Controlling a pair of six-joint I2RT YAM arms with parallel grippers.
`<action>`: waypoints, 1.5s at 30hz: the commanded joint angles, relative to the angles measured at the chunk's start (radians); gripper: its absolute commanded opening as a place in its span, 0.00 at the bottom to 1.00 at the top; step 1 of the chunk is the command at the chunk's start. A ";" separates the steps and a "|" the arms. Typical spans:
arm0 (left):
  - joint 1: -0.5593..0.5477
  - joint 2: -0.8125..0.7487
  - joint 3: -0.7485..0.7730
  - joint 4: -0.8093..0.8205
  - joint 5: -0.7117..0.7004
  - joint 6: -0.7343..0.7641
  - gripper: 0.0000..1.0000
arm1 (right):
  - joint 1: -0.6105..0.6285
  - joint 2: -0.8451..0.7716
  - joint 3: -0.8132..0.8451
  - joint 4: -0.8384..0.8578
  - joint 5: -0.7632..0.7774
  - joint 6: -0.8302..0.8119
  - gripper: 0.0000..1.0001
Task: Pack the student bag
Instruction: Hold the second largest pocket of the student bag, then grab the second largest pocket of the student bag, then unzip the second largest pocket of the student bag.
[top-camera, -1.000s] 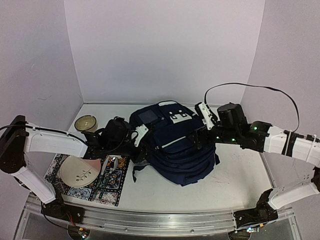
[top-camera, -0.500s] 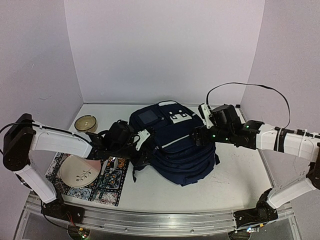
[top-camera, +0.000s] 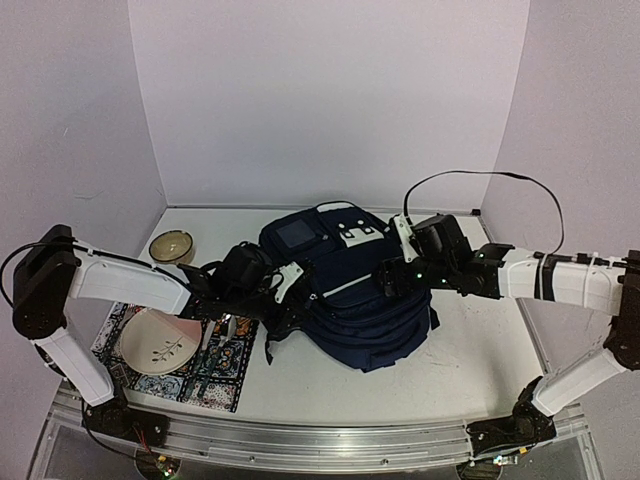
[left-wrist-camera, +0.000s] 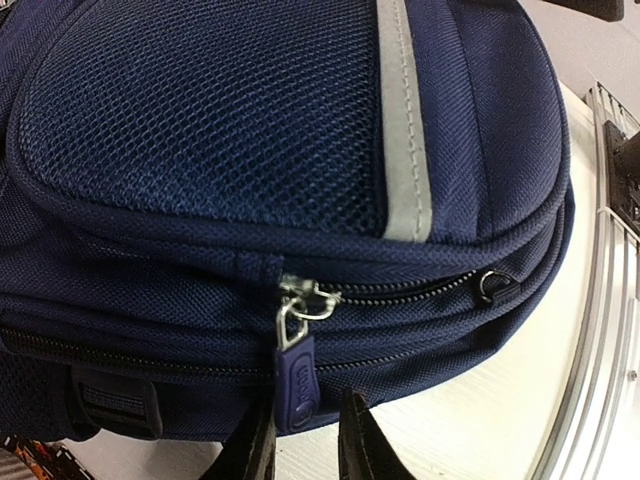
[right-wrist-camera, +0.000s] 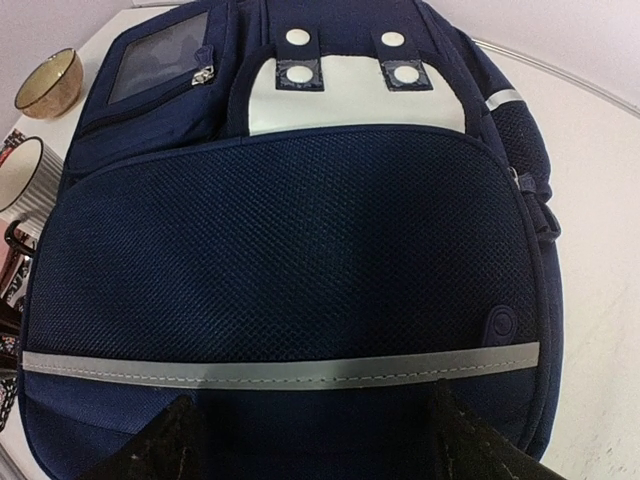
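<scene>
Bag (top-camera: 345, 290) lies flat mid-desk (top-camera: 470, 350), between your two arms. Your left tool (left-wrist-camera: 308, 425) has its fingers slightly apart, straddling the zip pull (left-wrist-camera: 296, 383) at its side seam, not clamped. Your right tool (right-wrist-camera: 310, 400) hangs spread wide over the mesh front, holding nothing.

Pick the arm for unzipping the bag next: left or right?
Left, likely. The zipper pull hangs right at the left gripper's slightly parted fingertips, on the student bag's side. The right gripper sits open over the mesh front panel, with no pull between its fingers.
</scene>
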 joint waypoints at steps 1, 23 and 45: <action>0.004 -0.018 0.038 0.033 0.019 -0.007 0.24 | -0.001 0.009 -0.009 0.035 -0.033 0.013 0.77; 0.016 -0.023 0.055 0.048 0.082 -0.043 0.00 | 0.000 0.023 -0.017 0.048 -0.080 0.025 0.75; -0.181 0.011 0.159 -0.028 0.065 -0.245 0.00 | 0.037 0.071 -0.003 0.066 -0.025 0.099 0.70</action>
